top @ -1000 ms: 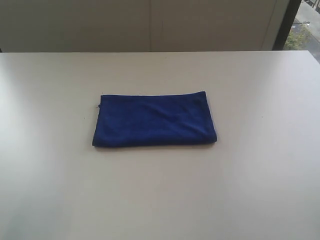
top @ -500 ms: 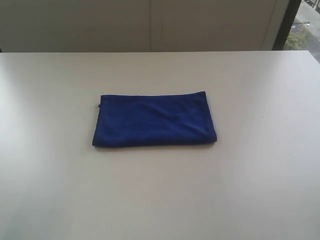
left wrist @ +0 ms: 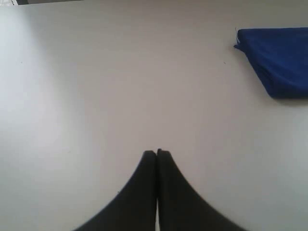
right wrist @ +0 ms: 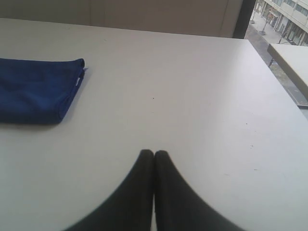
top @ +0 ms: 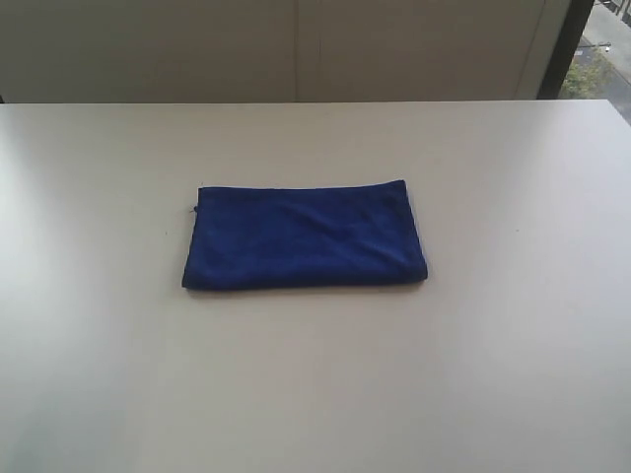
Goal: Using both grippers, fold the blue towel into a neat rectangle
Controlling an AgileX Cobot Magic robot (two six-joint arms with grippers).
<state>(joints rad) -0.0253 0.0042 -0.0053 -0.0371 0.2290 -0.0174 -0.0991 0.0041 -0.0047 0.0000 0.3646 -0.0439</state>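
Towel: one blue towel [top: 304,235], folded into a flat, long rectangle with soft creases across its top layer.
Towel position: lies flat near the middle of the desk [top: 493,355], with bare desk surface on every side.
Label: one small white label [right wrist: 80,78] at a short edge of the towel, seen in the right wrist view; too small for any writing to be read.
Brands: any markings on the arms or desk are too unclear to make out.
Pincers: two, each seen only in its own wrist view.
Left pincer [left wrist: 157,153]: black fingers pressed together tip to tip, holding nothing, over bare desk and well apart from the towel.
Right pincer [right wrist: 154,153]: fingers likewise closed tight against each other, empty, over bare desk and well apart from the towel.
Desk: one, pale and plain; a wall [top: 296,49] rises beyond its far edge and a window [right wrist: 279,17] shows past one far corner.
Change from a second ago: the towel lies in the same spot on the desk, with the same outline and creases.
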